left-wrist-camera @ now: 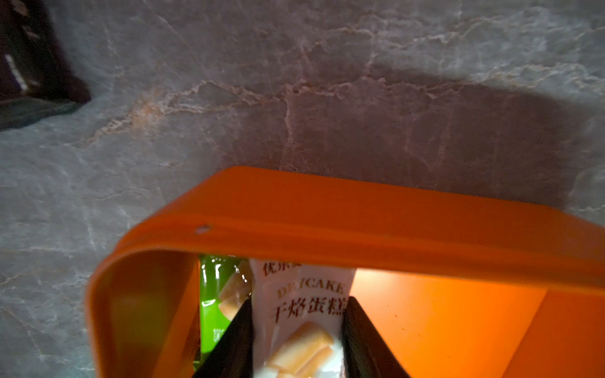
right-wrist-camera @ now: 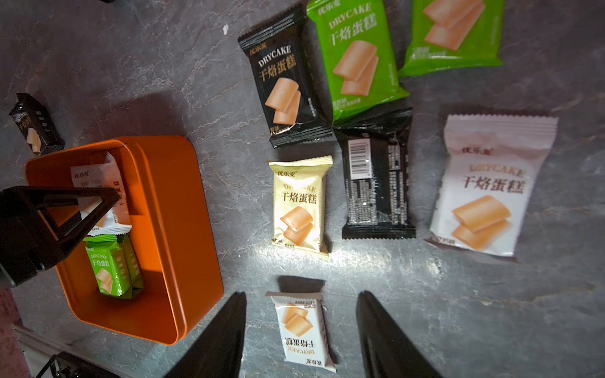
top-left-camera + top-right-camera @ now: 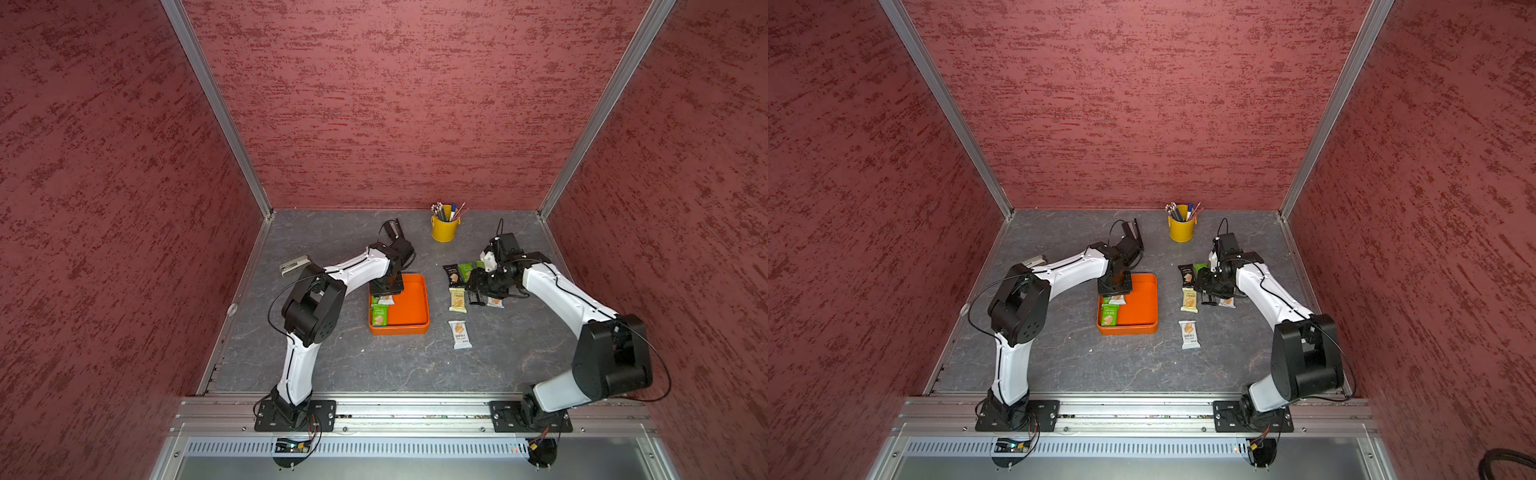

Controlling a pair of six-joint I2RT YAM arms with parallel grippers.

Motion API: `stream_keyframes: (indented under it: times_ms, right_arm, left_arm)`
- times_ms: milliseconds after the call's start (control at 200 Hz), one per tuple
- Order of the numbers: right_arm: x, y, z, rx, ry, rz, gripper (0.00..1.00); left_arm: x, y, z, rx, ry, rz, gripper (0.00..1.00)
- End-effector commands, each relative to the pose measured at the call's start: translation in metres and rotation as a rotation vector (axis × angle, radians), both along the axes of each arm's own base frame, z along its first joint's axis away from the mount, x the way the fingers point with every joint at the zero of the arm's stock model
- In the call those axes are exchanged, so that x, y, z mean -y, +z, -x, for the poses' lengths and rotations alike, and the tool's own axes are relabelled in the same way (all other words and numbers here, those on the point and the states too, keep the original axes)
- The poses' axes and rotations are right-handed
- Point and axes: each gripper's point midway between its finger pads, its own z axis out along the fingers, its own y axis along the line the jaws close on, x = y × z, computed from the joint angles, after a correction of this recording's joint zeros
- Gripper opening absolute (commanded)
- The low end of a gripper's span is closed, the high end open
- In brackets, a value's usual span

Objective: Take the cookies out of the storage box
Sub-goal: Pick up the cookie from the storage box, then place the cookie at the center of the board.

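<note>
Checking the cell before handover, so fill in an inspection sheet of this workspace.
Surface: grey veined tabletop, no spills seen.
Job's things: orange storage box holds green packets and a white packet; eight packets lie outside it on the table.
Clutter: yellow pen bucket; grey stapler.
Grippers: left gripper in the box, jaws shut on the white packet; right gripper over the table, jaws open, empty.
Cables: black leads loop along both arms.
Surroundings: red textured walls, aluminium frame posts.
</note>
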Motion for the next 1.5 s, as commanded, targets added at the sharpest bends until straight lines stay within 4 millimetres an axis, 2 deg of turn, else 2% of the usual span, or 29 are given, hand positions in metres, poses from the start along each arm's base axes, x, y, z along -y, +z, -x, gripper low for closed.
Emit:
stream_keyframes:
  times_ms: [0, 351, 581, 741, 922, 1122, 1297, 1498]
  right_arm:
    - [0.001, 0.004, 0.005, 0.0, -0.014, -0.022, 0.58]
    - [-0.002, 0.003, 0.009, -0.006, -0.014, -0.048, 0.58]
    - [-0.004, 0.005, 0.009, -0.004, -0.012, -0.058, 0.58]
    - [-0.006, 0.008, 0.004, 0.005, -0.024, -0.07, 0.58]
    - [-0.01, 0.011, -0.006, 0.015, -0.053, -0.097, 0.58]
    - [-0.029, 0.017, -0.021, 0.022, -0.036, -0.152, 0.58]
    - [-0.045, 0.019, -0.038, 0.024, -0.03, -0.163, 0.58]
    - [-0.054, 0.018, -0.053, 0.018, -0.041, -0.146, 0.57]
  left_arm:
    - [0.008, 0.022, 0.001, 0.042, 0.007, 0.057, 0.43]
    - [0.009, 0.035, 0.009, 0.061, 0.009, 0.072, 0.43]
    - [0.009, 0.049, 0.006, 0.091, 0.019, 0.102, 0.42]
    - [-0.001, 0.064, 0.002, 0.116, 0.04, 0.125, 0.42]
    - [-0.03, 0.077, -0.007, 0.142, 0.081, 0.145, 0.42]
    - [-0.074, 0.079, -0.02, 0.158, 0.149, 0.16, 0.42]
    - [-0.113, 0.071, -0.031, 0.154, 0.209, 0.165, 0.42]
    - [-0.155, 0.052, -0.042, 0.134, 0.273, 0.177, 0.42]
